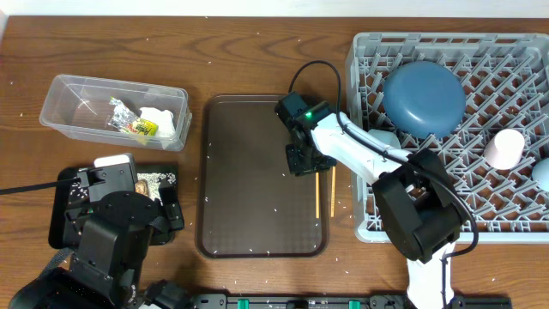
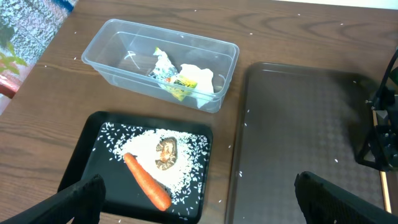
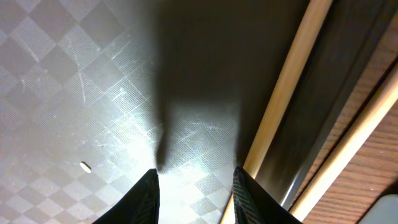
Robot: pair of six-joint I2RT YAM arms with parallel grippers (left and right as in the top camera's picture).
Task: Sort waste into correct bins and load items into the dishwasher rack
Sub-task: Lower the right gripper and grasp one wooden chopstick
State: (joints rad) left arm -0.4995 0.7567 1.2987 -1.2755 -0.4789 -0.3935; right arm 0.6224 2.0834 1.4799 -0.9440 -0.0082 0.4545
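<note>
Right end effector (image 1: pixel 302 161), tray (image 1: pixel 249 193) edge, chopsticks (image 1: pixel 317 196) beside

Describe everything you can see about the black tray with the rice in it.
The black tray is shallow, rectangular and glossy, plastic-looking, with a low raised rim. It lies flat on the wooden table, nearer the robot than the clear tub and left of the brown serving tray, seemingly touching neither. It holds spread white rice, an orange carrot lying diagonally, and a small golden-brown morsel. Overhead, the left arm covers most of it.
</note>
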